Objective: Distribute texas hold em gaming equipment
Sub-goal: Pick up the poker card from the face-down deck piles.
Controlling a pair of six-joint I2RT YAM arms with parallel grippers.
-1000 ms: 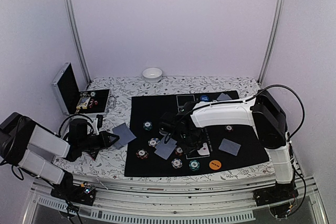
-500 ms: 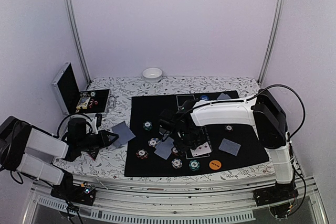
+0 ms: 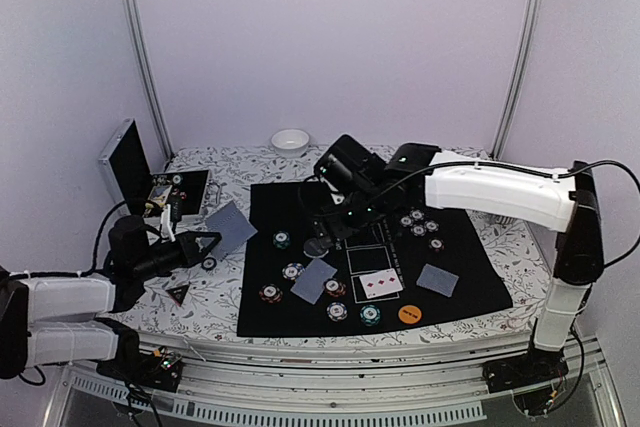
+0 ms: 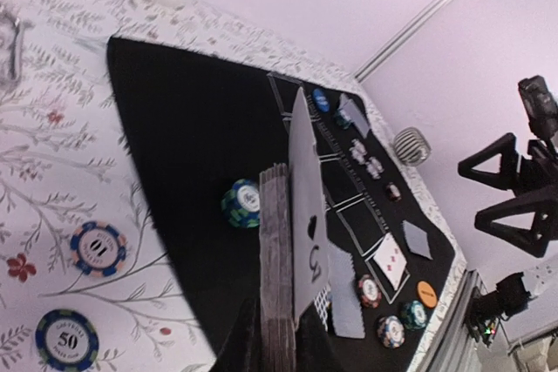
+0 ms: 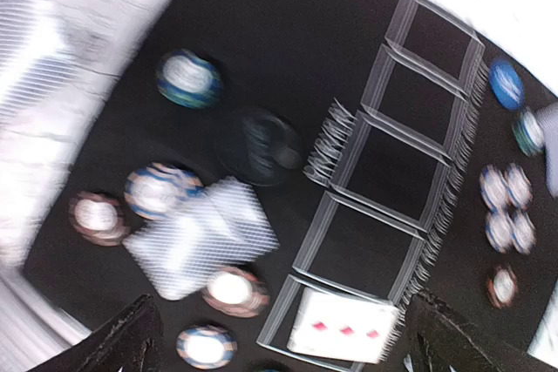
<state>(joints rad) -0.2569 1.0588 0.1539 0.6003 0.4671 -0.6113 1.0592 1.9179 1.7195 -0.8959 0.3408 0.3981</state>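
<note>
L arm is parked off the left edge of the mat. Its jaws are clamped together on the deck, which shows edge-on in the L wrist cam. One card stands proud of the rest of the stack, so imo that's the next one up for dealing.

R arm is stretched out over the middle of the mat. Its jaws are wide apart w/ nothing between them, and the R wrist cam just looks straight down at the mat through the gap.

What's on the mat rn:
- a face-up card w/ red pips sits in the nearest of the row of outlined boxes; the other boxes look unfilled
- a black disc lies just beside the row
- a face-down card has chips scattered around it
- another little cluster of chips sits further back

The relation that matters is that the deck is to the robot's left of the free R jaws, past the mat's left edge and over the patterned table. The L arm has it, but the R arm is the one w/ empty jaws. As far as I can tell the raised card's long axis runs out along the L jaws and points roughly toward the mat, i.e. toward the R arm.

So my guess is the R arm swings left, pinches that card by its free end and carries it back to the next open box. The risk is dragging 2 cards out at once.
</note>
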